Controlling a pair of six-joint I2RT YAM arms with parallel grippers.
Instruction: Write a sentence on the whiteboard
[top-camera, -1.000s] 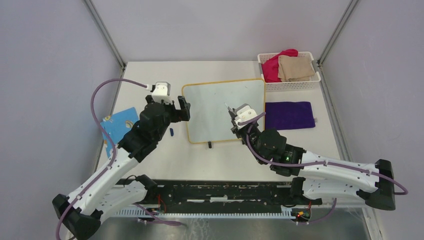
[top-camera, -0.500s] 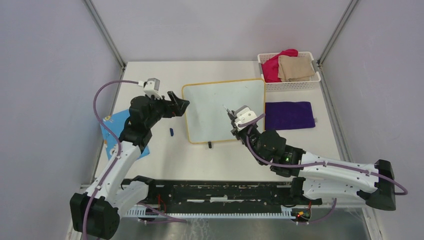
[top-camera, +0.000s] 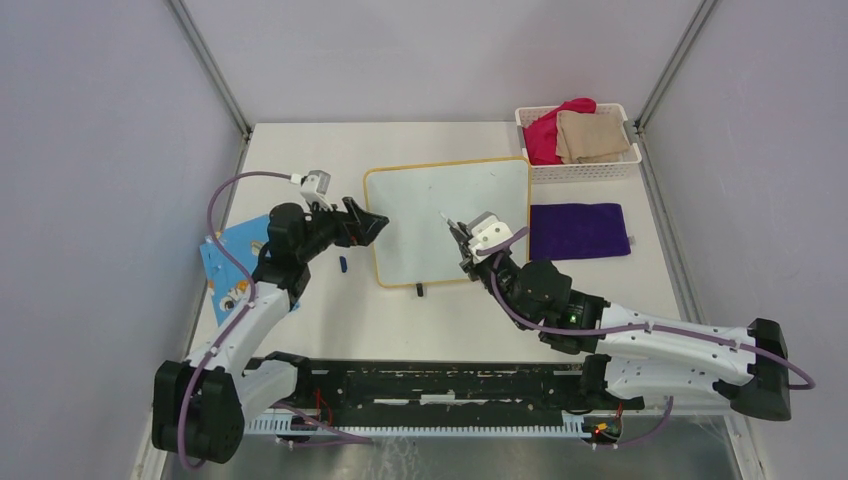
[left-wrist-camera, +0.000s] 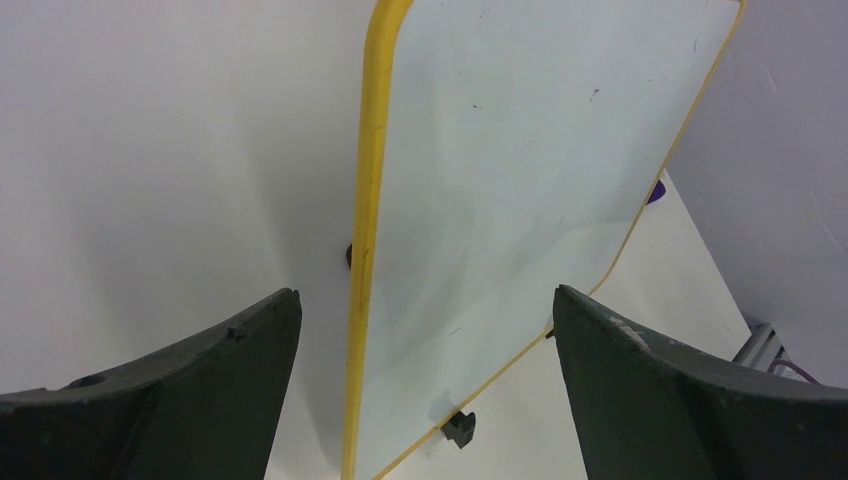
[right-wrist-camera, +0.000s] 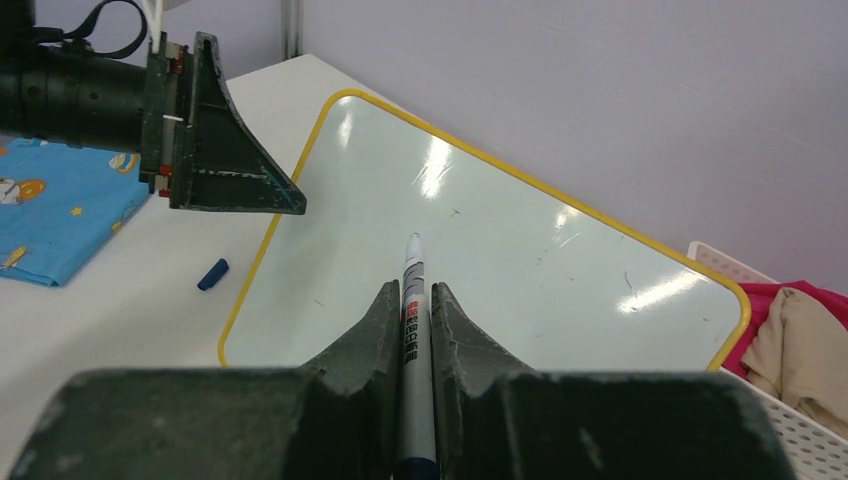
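The whiteboard (top-camera: 440, 215) lies flat mid-table, glossy white with a yellow rim; its face (right-wrist-camera: 500, 250) shows only faint specks, and no sentence is in view on it. My right gripper (top-camera: 462, 238) hovers over the board's right half, shut on a grey marker (right-wrist-camera: 413, 262) whose tip (top-camera: 444, 214) points toward the board's middle, well above the surface. My left gripper (top-camera: 378, 222) is open at the board's left edge. In the left wrist view the yellow rim (left-wrist-camera: 362, 260) runs between its wide-apart fingers (left-wrist-camera: 220, 380).
A blue marker cap (top-camera: 342, 264) lies left of the board. A blue patterned cloth (top-camera: 232, 255) sits under the left arm. A purple cloth (top-camera: 578, 231) lies right of the board. A white basket (top-camera: 585, 172) holding red and tan cloths stands at the back right.
The left arm has come down and turned its open gripper to point right at the board's left edge. The right gripper has shifted slightly left with the marker.
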